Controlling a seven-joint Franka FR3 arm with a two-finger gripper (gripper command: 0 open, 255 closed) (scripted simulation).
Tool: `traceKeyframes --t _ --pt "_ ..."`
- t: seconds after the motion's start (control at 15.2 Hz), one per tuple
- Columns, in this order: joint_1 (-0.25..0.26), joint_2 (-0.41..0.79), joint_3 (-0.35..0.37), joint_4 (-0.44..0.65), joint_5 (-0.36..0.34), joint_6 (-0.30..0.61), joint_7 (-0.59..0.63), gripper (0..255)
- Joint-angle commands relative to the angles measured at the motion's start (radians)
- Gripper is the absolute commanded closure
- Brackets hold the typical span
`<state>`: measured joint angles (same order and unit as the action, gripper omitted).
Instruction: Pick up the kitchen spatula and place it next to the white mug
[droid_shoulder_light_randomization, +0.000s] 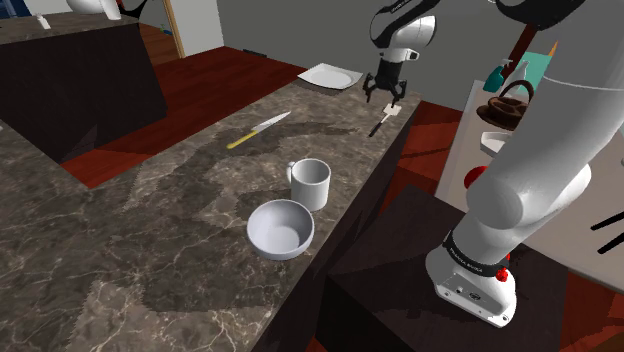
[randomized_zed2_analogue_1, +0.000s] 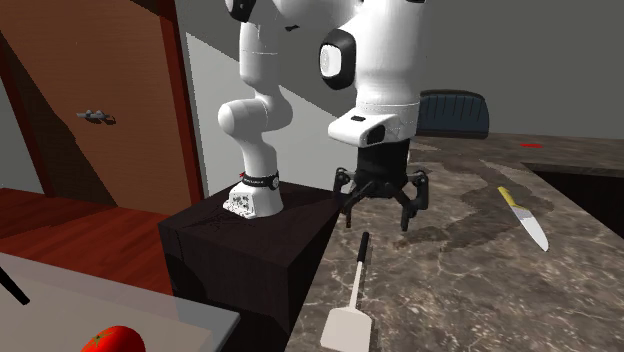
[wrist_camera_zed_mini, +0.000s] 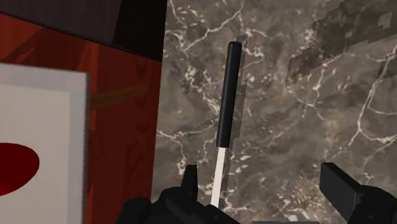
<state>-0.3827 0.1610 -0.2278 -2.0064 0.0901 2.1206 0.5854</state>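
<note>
Dark veined marble countertop (droid_shoulder_light_randomization: 150, 250) bearing a round white bowl (droid_shoulder_light_randomization: 280, 228), a yellow-handled knife (droid_shoulder_light_randomization: 258, 131) and a square white plate (droid_shoulder_light_randomization: 330, 76).

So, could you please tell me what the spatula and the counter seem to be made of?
Spatula: matte black handle, thin pale shaft and flat white blade; plastic or metal, the look leaves it open. Counter: dark brown stone, likely marble, judged by its white veins and mottled surface.
</note>
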Motion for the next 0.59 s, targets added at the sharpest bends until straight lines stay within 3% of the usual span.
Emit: traceKeyframes --t 0.0,0.2,0.53 --pt "-0.018 0.037 -0.017 0.02 0.016 0.01 0.031 0" --pt "-0.045 0.088 -0.039 0.046 0.039 0.026 0.058 0" --pt "-0.046 0.12 -0.033 0.017 0.053 0.085 0.049 0"
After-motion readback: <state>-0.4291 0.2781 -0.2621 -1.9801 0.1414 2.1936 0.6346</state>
